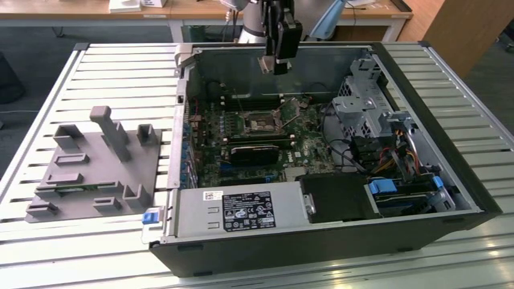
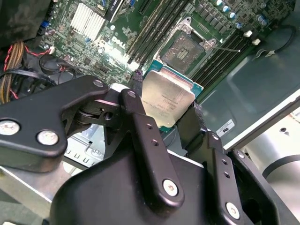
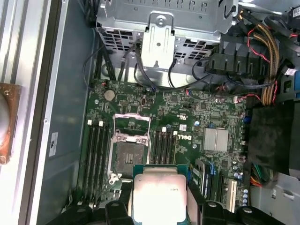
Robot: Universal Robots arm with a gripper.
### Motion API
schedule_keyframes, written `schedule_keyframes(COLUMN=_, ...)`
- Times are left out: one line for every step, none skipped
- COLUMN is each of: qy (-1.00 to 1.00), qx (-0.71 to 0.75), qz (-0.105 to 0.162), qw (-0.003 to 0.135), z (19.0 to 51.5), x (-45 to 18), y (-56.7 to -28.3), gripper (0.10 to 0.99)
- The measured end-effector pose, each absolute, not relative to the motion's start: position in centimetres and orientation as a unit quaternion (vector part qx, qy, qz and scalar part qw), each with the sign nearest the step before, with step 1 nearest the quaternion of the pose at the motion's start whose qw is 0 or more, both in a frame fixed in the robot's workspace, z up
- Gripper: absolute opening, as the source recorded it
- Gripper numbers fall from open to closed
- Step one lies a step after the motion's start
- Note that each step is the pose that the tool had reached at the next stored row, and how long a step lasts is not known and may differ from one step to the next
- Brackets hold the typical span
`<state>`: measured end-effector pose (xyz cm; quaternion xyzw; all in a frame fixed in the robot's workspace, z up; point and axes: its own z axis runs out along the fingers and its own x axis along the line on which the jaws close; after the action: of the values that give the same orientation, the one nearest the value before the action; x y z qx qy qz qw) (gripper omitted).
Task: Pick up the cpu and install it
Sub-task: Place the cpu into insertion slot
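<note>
An open computer case (image 1: 321,248) is seen on the slatted bench (image 1: 120,66). A motherboard (image 3: 187,112), drive cage (image 3: 159,18) and power supply (image 1: 241,211) are housed inside. The cpu (image 2: 166,96) is clamped edgewise in the gripper (image 2: 165,107) and held above the motherboard, beside the opened socket (image 3: 126,154). Its shiny silver-grey top is rimmed in green.

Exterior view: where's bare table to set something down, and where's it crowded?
Bare slatted table on the far side of the grey fixture, and along the near edge before it. Crowded inside the computer case: motherboard, cables, drive cage, gripper holding the cpu above.
</note>
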<state>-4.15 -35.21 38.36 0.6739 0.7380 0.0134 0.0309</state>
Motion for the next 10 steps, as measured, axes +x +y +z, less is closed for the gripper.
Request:
schedule_keyframes(qy=0.738, qx=0.674, qz=0.014, qw=0.031, z=38.3, x=-4.2, y=-35.2, gripper=0.545)
schedule_keyframes(qy=0.737, qx=0.675, qz=0.014, qw=0.032, z=38.2, x=-4.2, y=-35.2, gripper=0.545)
schedule_keyframes(qy=0.737, qx=0.675, qz=0.014, qw=0.032, z=38.2, x=-4.2, y=-35.2, gripper=0.545)
schedule_keyframes(qy=0.736, qx=0.676, qz=0.014, qw=0.032, z=38.0, x=-4.2, y=-35.2, gripper=0.545)
schedule_keyframes(qy=0.735, qx=0.677, qz=0.014, qw=0.032, z=37.8, x=-4.2, y=-35.1, gripper=0.545)
schedule_keyframes(qy=0.735, qx=0.677, qz=0.014, qw=0.032, z=37.6, x=-4.2, y=-35.0, gripper=0.545)
schedule_keyframes(qy=0.735, qx=0.677, qz=0.014, qw=0.032, z=37.5, x=-4.2, y=-34.9, gripper=0.545)
schedule_keyframes(qy=0.735, qx=0.677, qz=0.014, qw=0.032, z=37.3, x=-4.2, y=-34.8, gripper=0.545)
schedule_keyframes(qy=0.735, qx=0.677, qz=0.014, qw=0.032, z=37.1, x=-4.2, y=-34.8, gripper=0.545)
schedule_keyframes(qy=0.735, qx=0.677, qz=0.014, qw=0.032, z=36.9, x=-4.2, y=-34.7, gripper=0.545)
